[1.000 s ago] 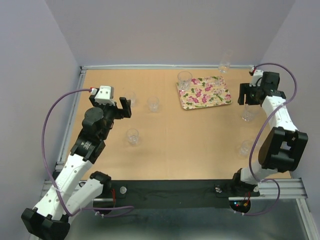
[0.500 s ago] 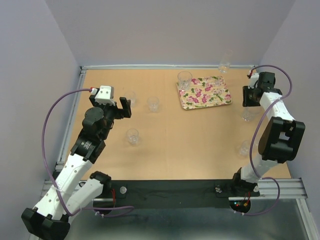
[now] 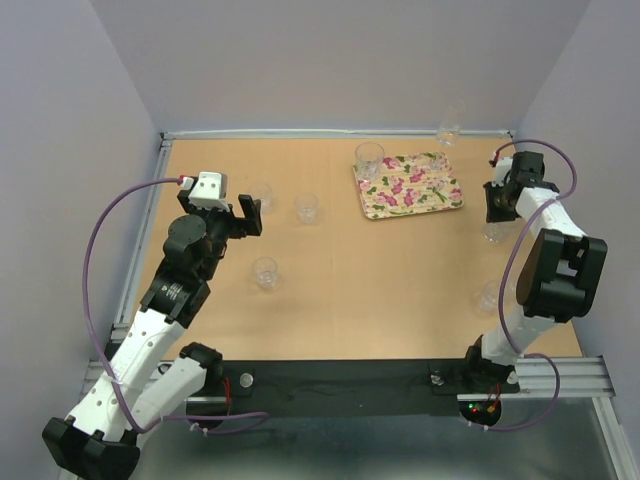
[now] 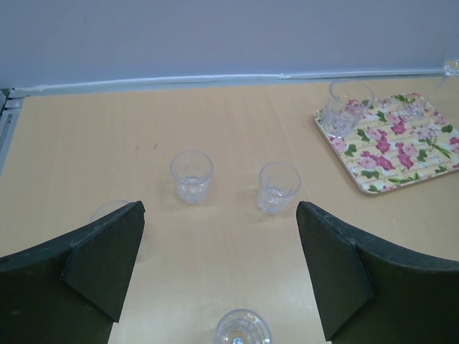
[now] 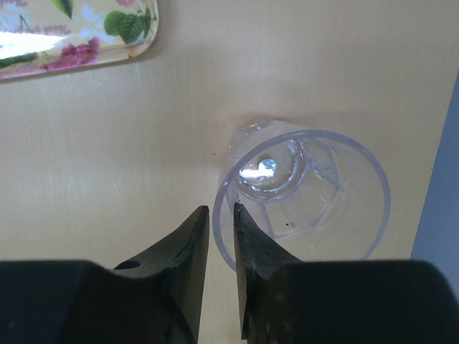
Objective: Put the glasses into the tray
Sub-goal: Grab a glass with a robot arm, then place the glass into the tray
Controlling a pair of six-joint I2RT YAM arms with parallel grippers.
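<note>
Now the right gripper [image 5: 221, 215] is pinching a glass [image 5: 315, 193] by its wall.
Its jaws are standing almost together, one finger inside the rim and one outside. The glass is sitting right of the tray [image 3: 410, 186], and the left gripper [image 4: 219, 208] is hanging wide open, holding nothing.

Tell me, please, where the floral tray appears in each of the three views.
Top external: floral tray, right of centre near the far edge.
Left wrist: tray upper right, cut by the frame edge.
Right wrist: only one tray corner, top left, beyond the tumbler.
Shared landmark: the glass at the tray's left corner, in the top and left wrist views.
</note>
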